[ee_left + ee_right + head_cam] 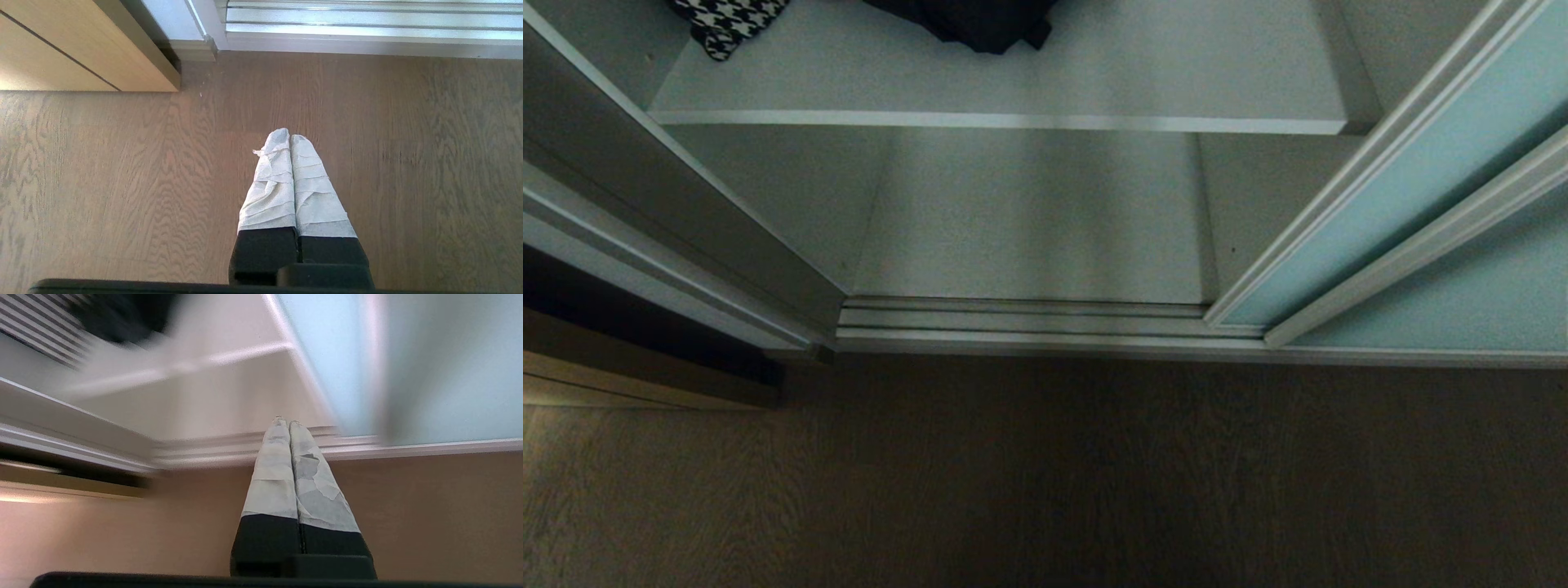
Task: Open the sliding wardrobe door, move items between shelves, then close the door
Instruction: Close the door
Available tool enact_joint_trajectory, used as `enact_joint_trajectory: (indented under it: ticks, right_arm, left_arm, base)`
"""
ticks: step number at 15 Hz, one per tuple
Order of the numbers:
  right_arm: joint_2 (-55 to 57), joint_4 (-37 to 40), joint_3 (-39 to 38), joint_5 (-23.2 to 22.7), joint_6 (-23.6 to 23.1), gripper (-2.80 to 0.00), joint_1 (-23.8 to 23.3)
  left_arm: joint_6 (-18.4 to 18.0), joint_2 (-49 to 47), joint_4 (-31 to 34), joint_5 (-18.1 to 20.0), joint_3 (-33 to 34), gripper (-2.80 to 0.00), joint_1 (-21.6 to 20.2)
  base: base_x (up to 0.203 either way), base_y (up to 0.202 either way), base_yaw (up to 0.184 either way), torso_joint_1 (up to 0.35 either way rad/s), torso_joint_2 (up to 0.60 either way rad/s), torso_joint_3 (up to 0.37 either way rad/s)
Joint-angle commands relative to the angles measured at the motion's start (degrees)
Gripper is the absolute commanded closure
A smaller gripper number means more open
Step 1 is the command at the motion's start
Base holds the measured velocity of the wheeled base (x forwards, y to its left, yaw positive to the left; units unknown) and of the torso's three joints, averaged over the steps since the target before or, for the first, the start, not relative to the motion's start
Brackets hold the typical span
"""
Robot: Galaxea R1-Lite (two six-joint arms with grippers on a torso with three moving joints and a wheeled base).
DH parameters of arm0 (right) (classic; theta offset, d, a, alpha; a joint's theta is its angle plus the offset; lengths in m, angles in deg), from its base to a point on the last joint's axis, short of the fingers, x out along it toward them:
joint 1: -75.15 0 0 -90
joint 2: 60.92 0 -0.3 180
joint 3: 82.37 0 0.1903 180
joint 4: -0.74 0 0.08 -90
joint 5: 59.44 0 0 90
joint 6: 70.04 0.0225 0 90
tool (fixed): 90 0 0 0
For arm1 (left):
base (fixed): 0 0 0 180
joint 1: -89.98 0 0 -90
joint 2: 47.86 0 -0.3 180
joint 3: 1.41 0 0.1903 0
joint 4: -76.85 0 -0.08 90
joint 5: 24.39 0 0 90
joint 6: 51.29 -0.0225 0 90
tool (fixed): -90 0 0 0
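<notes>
The sliding wardrobe door (1421, 188), frosted blue-green glass in a silver frame, stands slid to the right, leaving the wardrobe open. A black garment (980, 24) lies at the back of the upper shelf (1013, 82); below it the bottom shelf (1029, 229) is bare. Neither arm shows in the head view. My right gripper (286, 421) is shut with nothing in it, pointing at the base of the wardrobe where the door (429, 367) meets the track; the garment (122, 314) is a dark blur beyond. My left gripper (289, 136) hangs shut and empty over the wooden floor (122, 183).
A black-and-white houndstooth cloth (727, 20) lies at the upper shelf's left. The silver floor track (1029, 322) runs along the wardrobe's front. A beige wooden cabinet (61, 49) stands left of the wardrobe. Brown wood-grain floor (1045, 474) lies in front.
</notes>
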Motion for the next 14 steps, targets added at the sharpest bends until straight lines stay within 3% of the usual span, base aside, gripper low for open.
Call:
enact_joint_trajectory:
  ticks: [1,5,9,14]
  right_arm:
    - [5.23,-1.17,3.6,0.09,6.54,0.0,4.2]
    - [5.67,-3.16,2.89,1.02,5.66,0.0,5.33]
    - [9.75,-8.31,3.76,4.82,5.22,0.0,6.34]
    - [9.28,-7.65,4.4,7.08,2.08,0.0,3.89]
  left_arm:
    - [-0.03,-0.08,0.0,-0.01,0.0,0.0,-0.02]
    - [-0.03,-0.08,0.0,-0.01,0.0,0.0,-0.02]
    - [-0.03,-0.08,0.0,-0.01,0.0,0.0,-0.02]
    - [-0.03,-0.08,0.0,-0.01,0.0,0.0,-0.02]
  base:
    - [0.0,0.0,0.0,0.0,0.0,0.0]
    - [0.0,0.0,0.0,0.0,0.0,0.0]
    - [0.0,0.0,0.0,0.0,0.0,0.0]
    - [0.0,0.0,0.0,0.0,0.0,0.0]
